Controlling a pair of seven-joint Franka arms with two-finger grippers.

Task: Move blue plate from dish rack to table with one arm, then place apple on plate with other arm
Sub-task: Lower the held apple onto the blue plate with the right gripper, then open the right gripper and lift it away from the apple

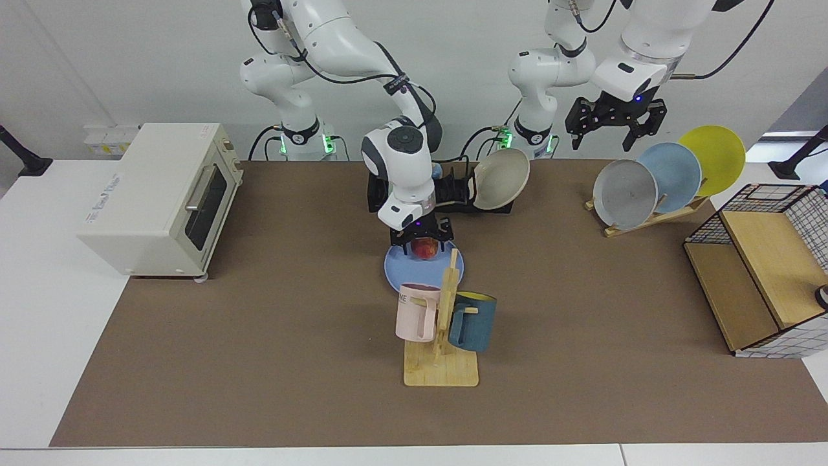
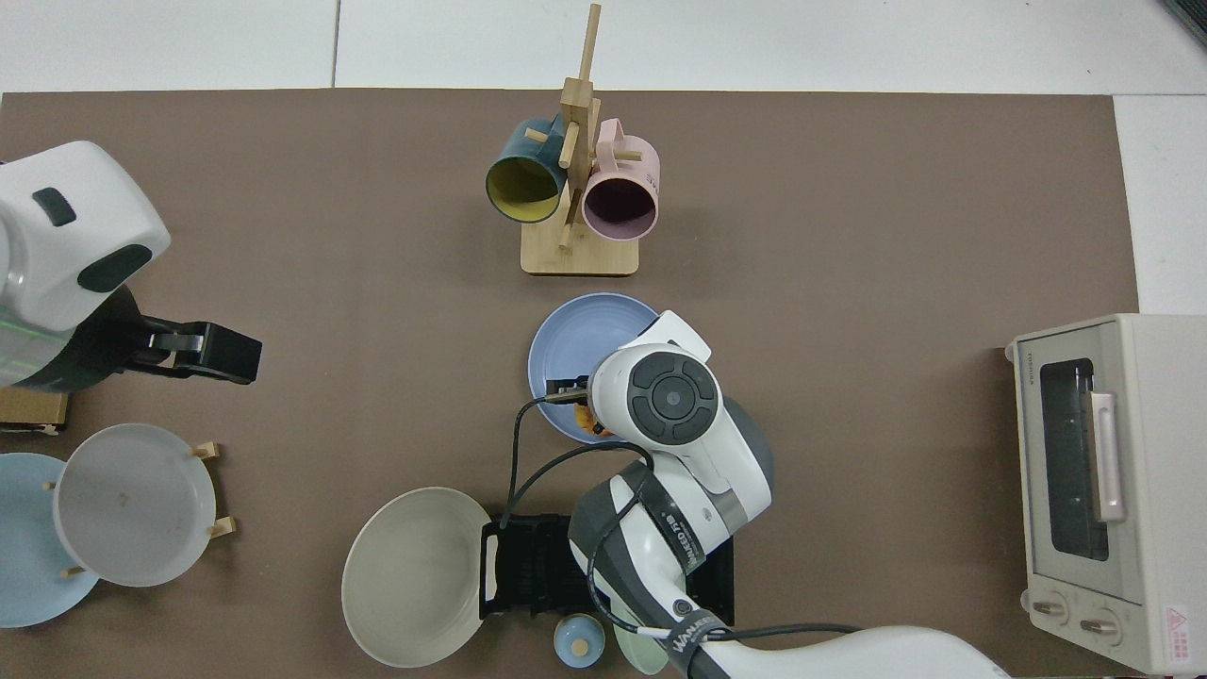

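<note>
The blue plate (image 1: 404,268) lies flat on the brown mat of the surface (image 1: 259,336), just in front of the black dish rack (image 1: 446,194) and just behind the wooden mug stand (image 1: 443,336) with its pink mug (image 1: 417,310) and dark blue mug (image 1: 472,320). The right hand (image 1: 424,243) hangs directly over the plate, fingers spread to either side of the apple (image 1: 424,248), which sits low on the plate; whether the fingers touch the apple cannot be made out. A beige plate (image 1: 501,178) leans at the end of the rack. The left hand (image 1: 614,126) hovers high, well to the side of the rack and above the slanted stand of grey, pale blue and yellow plates (image 1: 669,178), fingers apart and holding nothing.
</note>
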